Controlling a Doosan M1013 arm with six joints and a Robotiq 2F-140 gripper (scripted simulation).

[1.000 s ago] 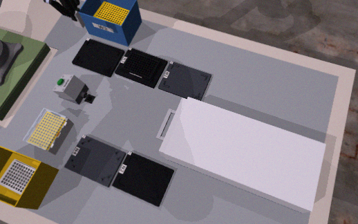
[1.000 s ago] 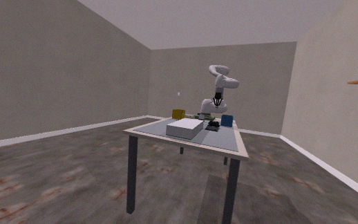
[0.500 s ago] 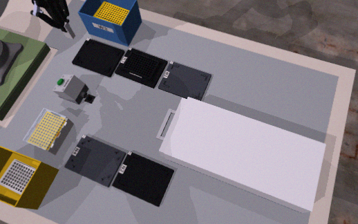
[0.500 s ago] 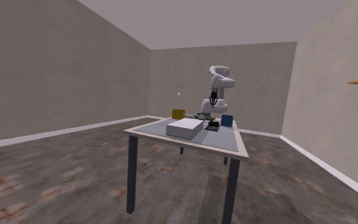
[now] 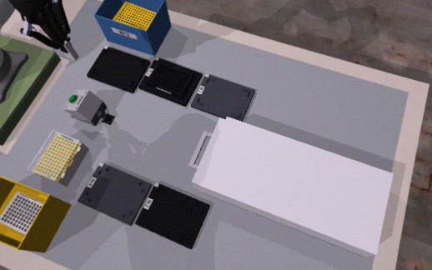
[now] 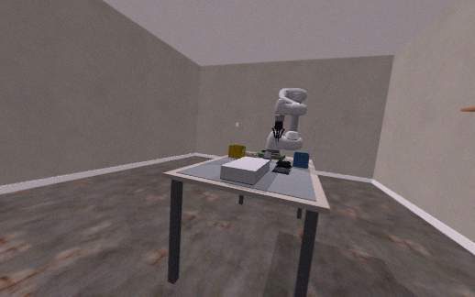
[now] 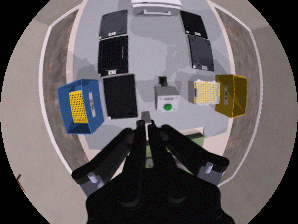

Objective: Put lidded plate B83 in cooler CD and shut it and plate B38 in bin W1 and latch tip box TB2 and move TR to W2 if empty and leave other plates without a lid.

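Note:
My gripper (image 5: 70,49) is shut and empty, high over the bench's far left edge, between the blue bin W2 (image 5: 133,27) and the DONE key box (image 5: 85,107). In the wrist view the closed fingertips (image 7: 148,124) point down just short of the DONE key (image 7: 165,100). W2 holds a yellow tip rack (image 5: 134,16). The yellow bin W1 holds a white plate (image 5: 21,212). The tip box TB2 (image 5: 58,157), with yellow tips under a clear lid, stands on the mat. The white cooler CD (image 5: 292,183) has its drawer pushed in, handle (image 5: 200,150) at its left end.
Five nests lie on the mat, only the gridded one holding a plate: a black one (image 5: 118,68), a gridded black one (image 5: 170,81) and a dark grey one (image 5: 223,97) at the back, then a grey one (image 5: 114,192) and a black one (image 5: 173,214) in front. A green base (image 5: 18,83) sits at the left.

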